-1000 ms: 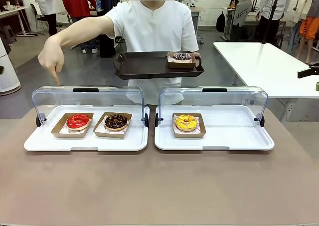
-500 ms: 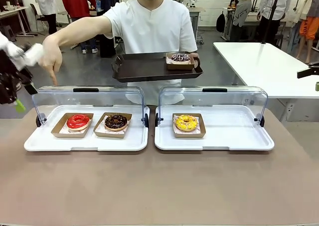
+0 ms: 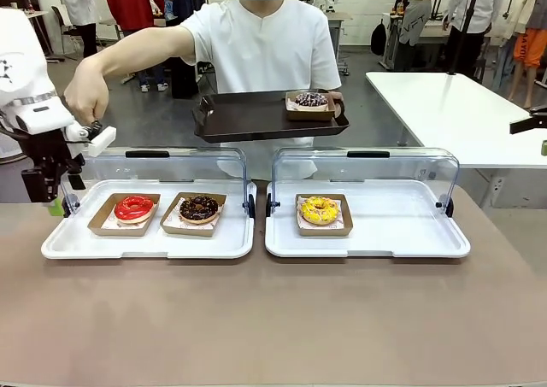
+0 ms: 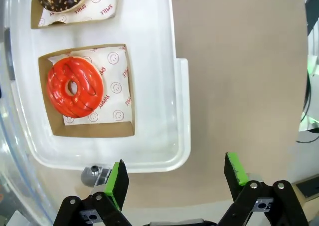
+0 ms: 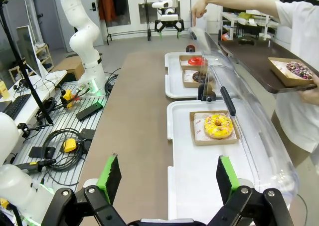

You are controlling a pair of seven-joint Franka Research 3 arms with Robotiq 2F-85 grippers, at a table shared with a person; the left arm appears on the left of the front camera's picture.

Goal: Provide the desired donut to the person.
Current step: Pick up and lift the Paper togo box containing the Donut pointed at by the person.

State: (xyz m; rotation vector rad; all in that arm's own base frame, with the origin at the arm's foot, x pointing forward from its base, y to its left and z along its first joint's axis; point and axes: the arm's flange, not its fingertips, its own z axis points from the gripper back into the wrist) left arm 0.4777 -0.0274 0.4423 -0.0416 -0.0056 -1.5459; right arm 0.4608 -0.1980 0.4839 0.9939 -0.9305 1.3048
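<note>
A red-glazed donut [image 3: 134,208] in a cardboard tray sits at the left of the left white case [image 3: 145,246], beside a chocolate donut [image 3: 199,208]. A yellow donut [image 3: 319,209] lies in the right case [image 3: 367,246]. The person [image 3: 265,54] holds a hand [image 3: 85,96] above the left case's left end and carries a dark brown tray [image 3: 248,114] with a sprinkled donut [image 3: 310,100]. My left gripper [image 3: 53,192] hangs open by the left case's left end. In its wrist view the gripper [image 4: 175,175] is just off the case's rim, short of the red donut [image 4: 75,86]. My right gripper [image 5: 168,178] is open, well short of the yellow donut [image 5: 218,125].
Both clear lids [image 3: 145,169] [image 3: 367,169] stand raised at the back of the cases. Bare brown tabletop [image 3: 273,319] lies in front of them. A white table [image 3: 461,114] stands at the far right, with bystanders in the background.
My left arm has come in from the left and dropped toward the left case's left end. The person's hand has lifted slightly, its finger curled in.
</note>
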